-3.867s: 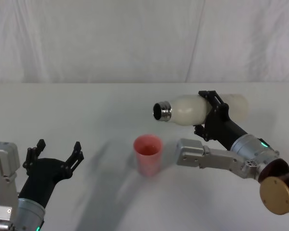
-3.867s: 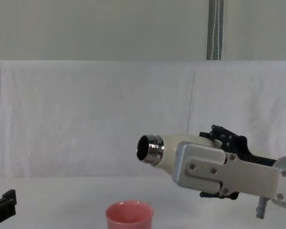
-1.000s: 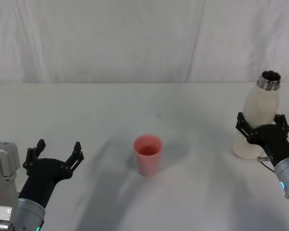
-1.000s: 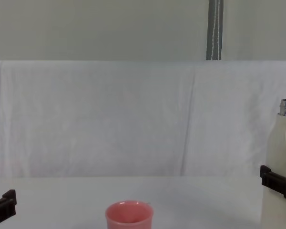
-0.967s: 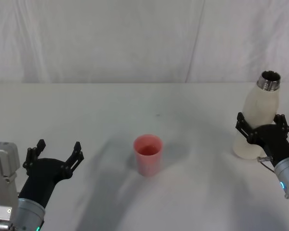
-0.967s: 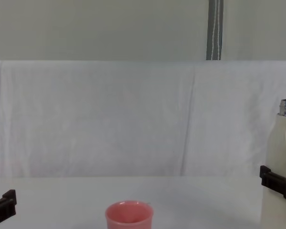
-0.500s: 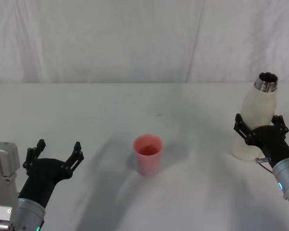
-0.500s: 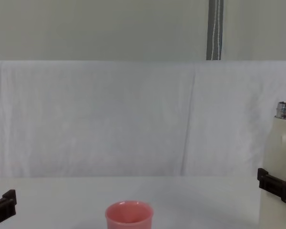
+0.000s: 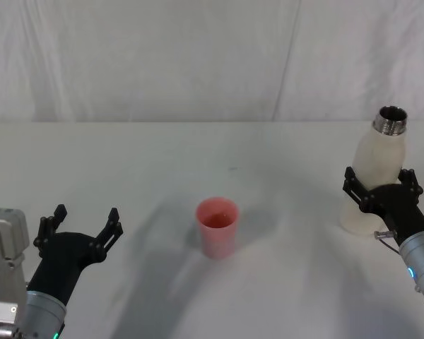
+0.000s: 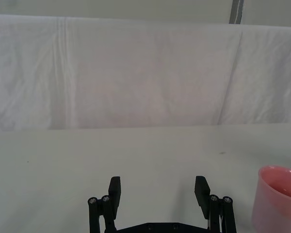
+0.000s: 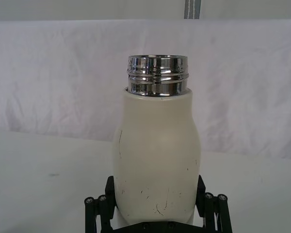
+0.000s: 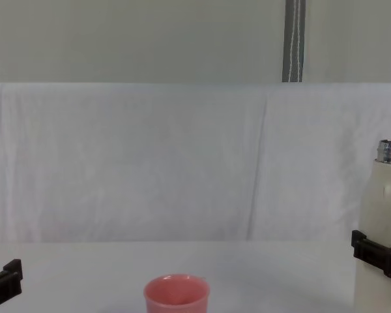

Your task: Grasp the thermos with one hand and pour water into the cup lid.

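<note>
Left tool (image 9: pixel 81 227): parked at 8 o'clock on the tabletop (image 9: pixel 141 162), fingers spread wide, holding nothing.
Cup lid (image 9: pixel 217 227): upright at centre, well apart from both tools.
Thermos (image 9: pixel 376 182): upright at 3 o'clock, neck uncapped.
Right tool (image 9: pixel 379 189): fingers flanking the thermos; grip or slack, cannot tell.
Progress: thermos apparently set down; water in the lid not discernible.

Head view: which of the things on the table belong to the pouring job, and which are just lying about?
Part of the job:
- thermos, upright at the table's right, uncapped, with the right hand around its lower body
- cup lid, upright at centre
- left hand, open and idle, near left

Just lying about:
- no loose items; only the white table cover and the backdrop
</note>
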Robot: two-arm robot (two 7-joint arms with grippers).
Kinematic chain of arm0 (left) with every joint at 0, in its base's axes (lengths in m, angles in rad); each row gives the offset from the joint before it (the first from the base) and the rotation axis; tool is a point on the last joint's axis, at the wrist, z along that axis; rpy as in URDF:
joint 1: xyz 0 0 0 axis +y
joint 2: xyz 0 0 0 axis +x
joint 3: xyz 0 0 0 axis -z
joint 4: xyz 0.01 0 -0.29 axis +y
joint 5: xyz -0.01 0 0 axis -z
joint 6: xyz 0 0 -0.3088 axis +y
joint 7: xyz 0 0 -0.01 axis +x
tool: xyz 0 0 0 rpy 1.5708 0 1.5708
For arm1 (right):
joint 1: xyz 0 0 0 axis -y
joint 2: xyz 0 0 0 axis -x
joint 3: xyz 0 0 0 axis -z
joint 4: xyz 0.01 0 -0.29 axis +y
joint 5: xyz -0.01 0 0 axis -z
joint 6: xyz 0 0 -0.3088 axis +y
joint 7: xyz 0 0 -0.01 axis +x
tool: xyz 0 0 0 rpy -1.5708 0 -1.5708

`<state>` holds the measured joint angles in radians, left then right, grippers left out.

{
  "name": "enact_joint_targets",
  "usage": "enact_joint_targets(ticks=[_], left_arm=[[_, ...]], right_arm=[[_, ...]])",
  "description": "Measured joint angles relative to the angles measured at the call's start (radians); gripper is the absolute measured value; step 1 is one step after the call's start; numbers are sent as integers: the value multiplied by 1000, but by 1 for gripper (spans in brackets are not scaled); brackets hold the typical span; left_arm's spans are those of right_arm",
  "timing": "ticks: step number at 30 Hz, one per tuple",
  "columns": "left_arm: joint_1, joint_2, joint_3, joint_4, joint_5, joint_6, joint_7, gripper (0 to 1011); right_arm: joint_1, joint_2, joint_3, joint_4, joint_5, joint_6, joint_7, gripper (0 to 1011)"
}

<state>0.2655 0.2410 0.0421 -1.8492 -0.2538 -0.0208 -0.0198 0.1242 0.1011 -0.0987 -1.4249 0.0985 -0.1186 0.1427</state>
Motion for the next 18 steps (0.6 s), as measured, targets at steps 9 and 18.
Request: enact_joint_targets(ticks=[9,18], left_arm=[[0,0,0,0,0,0,0,1001],[0,0,0,0,0,0,0,1001]], right_arm=[[1,2,-1,0,0,1,1,948],[0,3,-1,-1,1,2,2,948]])
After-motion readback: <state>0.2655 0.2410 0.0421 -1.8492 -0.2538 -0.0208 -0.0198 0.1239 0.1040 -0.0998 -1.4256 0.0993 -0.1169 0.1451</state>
